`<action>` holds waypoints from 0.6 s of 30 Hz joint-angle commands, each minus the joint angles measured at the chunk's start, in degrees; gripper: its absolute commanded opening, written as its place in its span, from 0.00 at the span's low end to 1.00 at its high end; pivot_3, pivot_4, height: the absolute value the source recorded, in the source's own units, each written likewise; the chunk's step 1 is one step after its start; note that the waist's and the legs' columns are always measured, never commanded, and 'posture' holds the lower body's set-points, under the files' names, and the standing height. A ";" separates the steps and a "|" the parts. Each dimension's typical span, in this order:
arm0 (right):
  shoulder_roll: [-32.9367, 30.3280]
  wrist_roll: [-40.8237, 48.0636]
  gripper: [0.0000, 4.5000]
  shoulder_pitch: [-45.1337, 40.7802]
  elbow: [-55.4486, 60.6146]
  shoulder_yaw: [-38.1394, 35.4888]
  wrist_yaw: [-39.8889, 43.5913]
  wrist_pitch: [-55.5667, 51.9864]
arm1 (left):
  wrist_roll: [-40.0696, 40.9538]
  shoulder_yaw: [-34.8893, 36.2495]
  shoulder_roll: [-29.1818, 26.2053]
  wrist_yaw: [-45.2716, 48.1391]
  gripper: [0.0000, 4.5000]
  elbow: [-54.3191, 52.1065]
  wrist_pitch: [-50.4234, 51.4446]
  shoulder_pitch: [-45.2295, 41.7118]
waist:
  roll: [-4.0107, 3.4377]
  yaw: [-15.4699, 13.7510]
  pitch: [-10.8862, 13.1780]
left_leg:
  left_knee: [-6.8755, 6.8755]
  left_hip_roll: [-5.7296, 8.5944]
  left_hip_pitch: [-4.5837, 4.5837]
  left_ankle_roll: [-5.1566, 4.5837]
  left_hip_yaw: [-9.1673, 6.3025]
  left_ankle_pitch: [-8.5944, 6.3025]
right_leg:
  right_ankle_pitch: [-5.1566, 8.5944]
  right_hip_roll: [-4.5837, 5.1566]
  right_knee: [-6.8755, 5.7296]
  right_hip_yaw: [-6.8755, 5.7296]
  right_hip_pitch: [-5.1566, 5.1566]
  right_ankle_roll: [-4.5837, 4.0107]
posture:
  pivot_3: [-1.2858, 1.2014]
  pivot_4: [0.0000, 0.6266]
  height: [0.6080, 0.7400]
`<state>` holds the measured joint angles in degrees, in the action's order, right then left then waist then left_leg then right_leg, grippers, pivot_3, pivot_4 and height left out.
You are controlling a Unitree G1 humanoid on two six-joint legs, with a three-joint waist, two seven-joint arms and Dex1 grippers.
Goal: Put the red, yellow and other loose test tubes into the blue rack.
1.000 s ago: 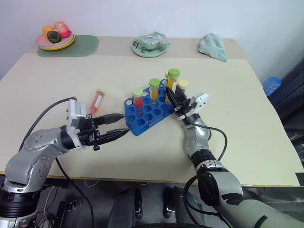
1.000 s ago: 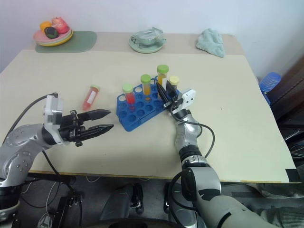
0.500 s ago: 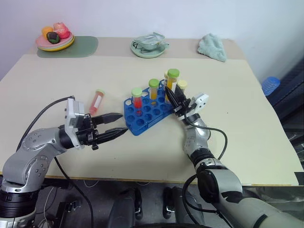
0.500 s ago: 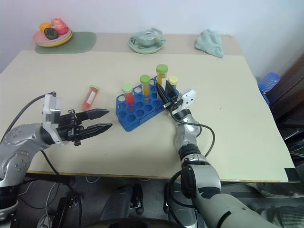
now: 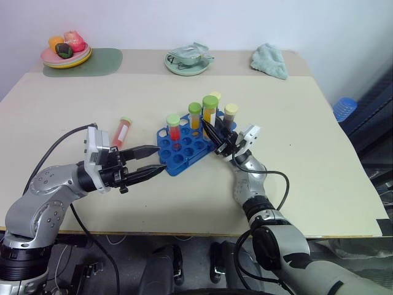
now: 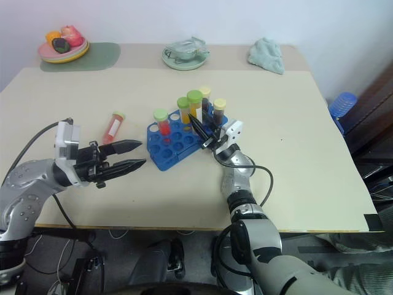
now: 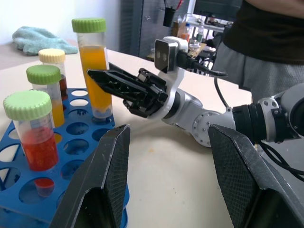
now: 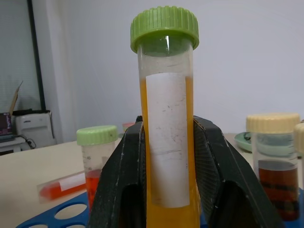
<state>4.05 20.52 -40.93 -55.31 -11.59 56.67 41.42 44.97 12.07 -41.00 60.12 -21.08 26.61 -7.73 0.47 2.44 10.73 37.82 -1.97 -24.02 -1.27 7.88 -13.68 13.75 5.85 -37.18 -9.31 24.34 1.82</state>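
Standing between the closed fingers of the right pincer (image 5: pixel 207 128), the yellow test tube (image 8: pixel 166 142) is gripped low on its body, well below its green cap. The tube is kept about upright, with its lower end down at the near holes of the blue rack (image 5: pixel 184 153); whether it is seated in a hole cannot be told.

Three more capped tubes are seen upright in the rack beside it: a red tube (image 5: pixel 174 127) with a green cap at the left end, an orange tube (image 5: pixel 195 118) with a green cap next to that, and a dark brown tube (image 5: pixel 230 118) with a pale yellow cap at the right end. A further pale cap (image 5: pixel 216 96) is partly hidden just behind the held tube.

The left pincer (image 5: pixel 161 160) is held level near the rack's left end, its fingers partly apart and nothing between them.

One loose red tube (image 5: pixel 121 131) is left lying on the worktop (image 5: pixel 295 141), to the left of the rack and apart from it.

Along the far edge are set a plate of fruit (image 5: pixel 64 52) on a green mat (image 5: pixel 101 60), a green dish (image 5: pixel 187 62) and a teal cloth (image 5: pixel 269 61).
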 commanded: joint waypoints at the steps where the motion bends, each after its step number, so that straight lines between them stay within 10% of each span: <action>1: 0.39 -1.43 0.17 1.35 -2.71 0.50 -2.32 -0.26 | 0.05 0.40 0.07 0.32 0.59 -1.12 -1.00 -0.55 | 0.01 -0.01 -0.01 | 0.00 0.00 0.00 0.00 0.00 0.00 | 0.00 0.00 0.00 0.00 0.00 0.00 | 0.52 0.24 1.00; 18: -2.45 -3.51 0.17 1.13 -5.87 0.26 -5.85 -0.40 | 0.49 1.69 -0.44 -0.74 0.59 -2.57 -0.76 0.96 | 0.15 -0.09 -0.09 | 0.00 0.01 0.08 0.01 0.00 -0.01 | 0.00 0.04 0.02 0.00 -0.10 0.00 | 0.52 0.24 1.00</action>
<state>2.68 17.54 -42.07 -58.80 -10.95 51.13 40.84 44.98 12.22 -40.99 59.51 -21.62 26.61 -6.84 0.62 2.35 10.64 37.82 -1.95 -23.94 -1.26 7.88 -13.70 13.75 5.89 -37.16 -9.31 24.23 1.82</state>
